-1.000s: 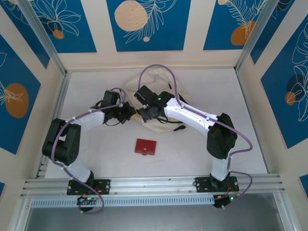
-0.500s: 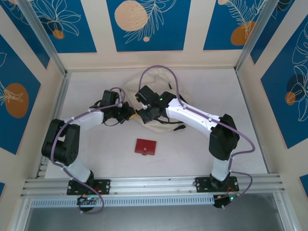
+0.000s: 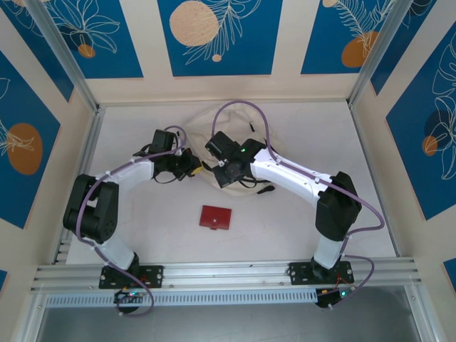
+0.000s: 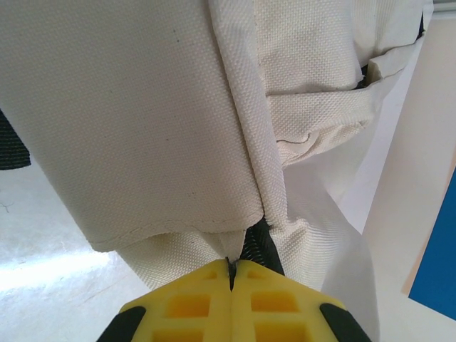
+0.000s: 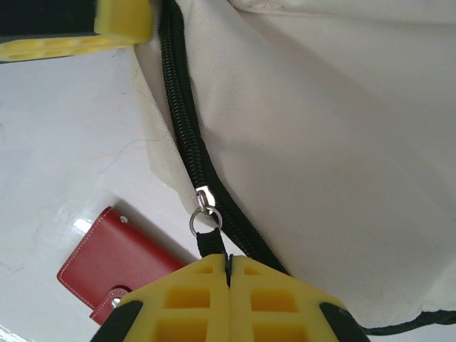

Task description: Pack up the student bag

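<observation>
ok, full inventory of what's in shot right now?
student bag: 1, cream, far centre of the table, under both grippers
zipper: 1, black, along the bag's edge
zipper pull: 1, metal ring with a black tab, at the near end of the zipper
wallet: 1, red, lying flat on the table, nearer than the bag
table: 1, white
wall panels: several, blue with orange and cream prints, on the back and side walls
left arm: 1, white and black, reaching to the bag's left side
right arm: 1, white and black, reaching to the bag's near side
left gripper: 1, yellow fingers, shut on the bag's edge by the zipper
right gripper: 1, yellow fingers, shut on the zipper pull's tab
</observation>
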You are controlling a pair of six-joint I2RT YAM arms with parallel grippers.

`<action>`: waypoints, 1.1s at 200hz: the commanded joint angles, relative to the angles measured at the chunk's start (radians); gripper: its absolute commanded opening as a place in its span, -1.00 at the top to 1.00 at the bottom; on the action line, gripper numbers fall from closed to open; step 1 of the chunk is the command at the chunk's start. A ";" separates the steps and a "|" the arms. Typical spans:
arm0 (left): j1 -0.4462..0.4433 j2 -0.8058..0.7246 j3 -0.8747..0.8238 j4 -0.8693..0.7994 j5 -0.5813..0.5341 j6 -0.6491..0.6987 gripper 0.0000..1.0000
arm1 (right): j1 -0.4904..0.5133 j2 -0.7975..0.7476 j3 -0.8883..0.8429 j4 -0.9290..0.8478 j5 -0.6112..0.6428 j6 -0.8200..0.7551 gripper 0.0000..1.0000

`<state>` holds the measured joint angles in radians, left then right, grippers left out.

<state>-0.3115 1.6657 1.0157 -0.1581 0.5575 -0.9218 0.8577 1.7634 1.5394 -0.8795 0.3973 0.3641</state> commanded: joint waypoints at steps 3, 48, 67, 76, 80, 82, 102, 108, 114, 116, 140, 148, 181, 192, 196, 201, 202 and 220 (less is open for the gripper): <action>0.046 0.016 0.031 -0.024 -0.100 0.040 1.00 | -0.005 -0.052 0.009 -0.114 0.020 0.020 1.00; 0.074 0.022 0.062 -0.055 -0.113 0.083 1.00 | -0.011 0.010 0.041 0.080 -0.151 -0.036 1.00; 0.093 0.036 0.096 -0.073 -0.114 0.119 1.00 | -0.012 0.047 0.077 0.173 -0.225 -0.049 1.00; 0.102 0.043 0.114 -0.080 -0.114 0.138 1.00 | -0.015 0.065 0.096 0.215 -0.256 -0.047 1.00; 0.107 0.046 0.121 -0.082 -0.115 0.149 1.00 | -0.014 0.075 0.105 0.227 -0.264 -0.044 1.00; 0.110 0.047 0.124 -0.084 -0.116 0.153 1.00 | -0.016 0.081 0.112 0.232 -0.268 -0.041 1.00; 0.127 0.050 0.143 -0.107 -0.114 0.183 1.00 | -0.016 0.122 0.160 0.247 -0.297 -0.026 1.00; 0.127 0.044 0.139 -0.111 -0.113 0.184 0.94 | -0.015 0.127 0.166 0.245 -0.304 -0.022 1.00; 0.127 0.035 0.129 -0.113 -0.104 0.184 0.80 | -0.015 0.131 0.167 0.242 -0.309 -0.019 1.00; 0.127 0.031 0.126 -0.112 -0.099 0.183 0.75 | -0.014 0.132 0.166 0.241 -0.311 -0.017 1.00; 0.124 -0.024 0.062 -0.121 -0.054 0.164 0.31 | -0.015 0.128 0.138 0.239 -0.333 0.001 1.00; 0.122 -0.044 0.036 -0.115 -0.037 0.156 0.22 | -0.015 0.127 0.130 0.238 -0.345 0.008 1.00; 0.100 -0.091 -0.041 -0.070 0.047 0.106 0.02 | -0.014 0.128 0.108 0.250 -0.376 0.022 1.00; 0.092 -0.092 -0.056 -0.054 0.063 0.089 0.00 | -0.014 0.129 0.105 0.251 -0.382 0.025 1.00; 0.091 -0.091 -0.060 -0.046 0.069 0.086 0.00 | -0.013 0.130 0.105 0.251 -0.384 0.027 1.00; 0.087 -0.091 -0.066 -0.036 0.077 0.079 -0.01 | -0.013 0.130 0.102 0.251 -0.388 0.027 1.00; 0.087 -0.090 -0.067 -0.033 0.080 0.078 -0.01 | -0.013 0.130 0.102 0.251 -0.389 0.028 1.00; 0.079 -0.082 -0.069 -0.020 0.086 0.069 -0.03 | -0.013 0.134 0.091 0.248 -0.398 0.034 1.00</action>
<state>-0.2153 1.5929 0.9623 -0.2173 0.5835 -0.8280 0.8429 1.8957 1.6505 -0.6388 0.0647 0.3748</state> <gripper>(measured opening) 0.508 0.059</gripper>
